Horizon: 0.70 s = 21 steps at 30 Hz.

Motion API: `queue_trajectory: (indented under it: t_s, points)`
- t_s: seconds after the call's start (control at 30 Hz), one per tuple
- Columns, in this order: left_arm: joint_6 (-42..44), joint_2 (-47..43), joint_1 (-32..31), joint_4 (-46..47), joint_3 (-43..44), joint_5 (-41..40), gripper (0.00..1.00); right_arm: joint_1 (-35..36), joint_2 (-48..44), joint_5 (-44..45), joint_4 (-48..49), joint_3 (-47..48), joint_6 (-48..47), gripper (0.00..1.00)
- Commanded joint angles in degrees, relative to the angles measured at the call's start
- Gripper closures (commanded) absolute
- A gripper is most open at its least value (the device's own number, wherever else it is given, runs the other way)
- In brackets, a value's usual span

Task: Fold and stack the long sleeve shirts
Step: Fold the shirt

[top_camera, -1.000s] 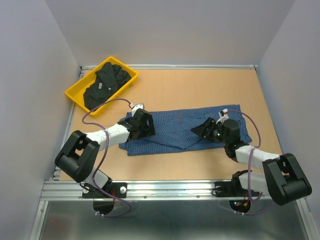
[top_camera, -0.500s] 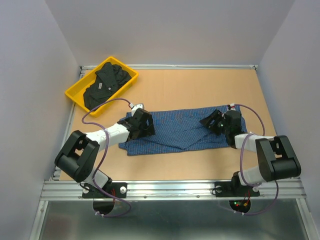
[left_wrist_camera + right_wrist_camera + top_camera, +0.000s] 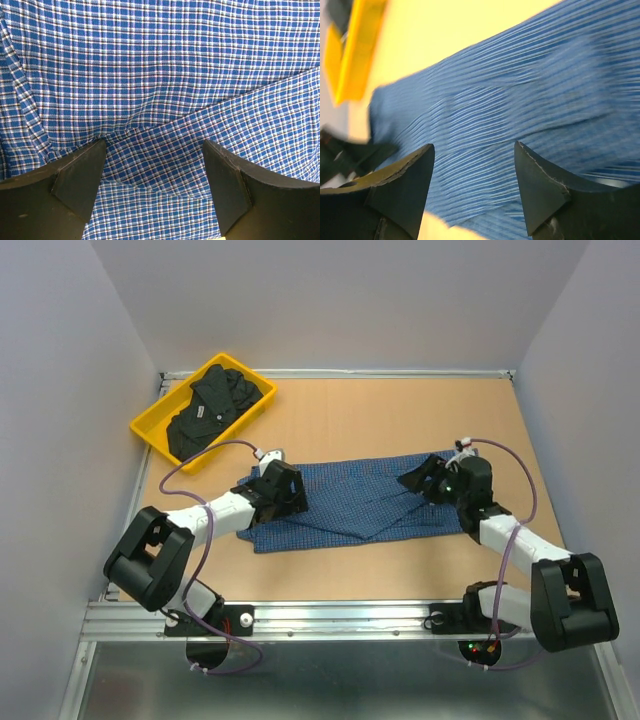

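Two-arm rig, read from the near edge outward. The left pincer [image 3: 283,490] sits low over the left end of the blue fine-checked cloth long sleeve shirt [image 3: 370,502]. Its fingers are spread wide and grasp nothing, and in its wrist view a diagonal folded edge of cloth passes beneath them. The right pincer [image 3: 425,478] hovers at the shirt's right end, likewise released and empty (its wrist view is motion-blurred, so fine detail is lost). The blue shirt lies as a long, narrow band across the middle of the tan wooden worktop [image 3: 400,420], with overlapping layers near its centre. At the far left corner a yellow plastic tray [image 3: 148,430] holds the plain black collared shirt [image 3: 215,405], rumpled, its small white tag showing.

Judged step: folding the blue shirt, with the lengthwise folds apparently made and the crosswise fold not yet done. The next move likely calls for one pincer to pinch through all the layers at an end, then carry that end over the other. The black shirt awaits folding and stacking.
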Motion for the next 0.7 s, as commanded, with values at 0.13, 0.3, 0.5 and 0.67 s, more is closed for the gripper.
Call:
queue_trajectory:
  t_s: [0.13, 0.3, 0.5, 0.67]
  points:
    - [-1.89, -2.1, 0.18, -1.5, -2.06, -0.2, 0.1, 15.76, 1.94, -14.63, 12.58, 2.21, 7.08, 0.3]
    - [-2.6, -2.19, 0.26, -0.97, -2.5, -0.03, 0.1, 25.87, 10.19, -16.75, 21.73, 3.7, 10.87, 0.3]
    - [-3.21, -3.06, 0.26, -0.97, -2.94, -0.73, 0.11, 29.31, 19.34, -16.3, 28.32, 3.09, 11.48, 0.3]
    - [-3.74, -3.85, 0.26, -1.06, -3.29, -0.37, 0.1, 29.31, 26.02, -13.5, 28.77, 0.98, 8.24, 0.3]
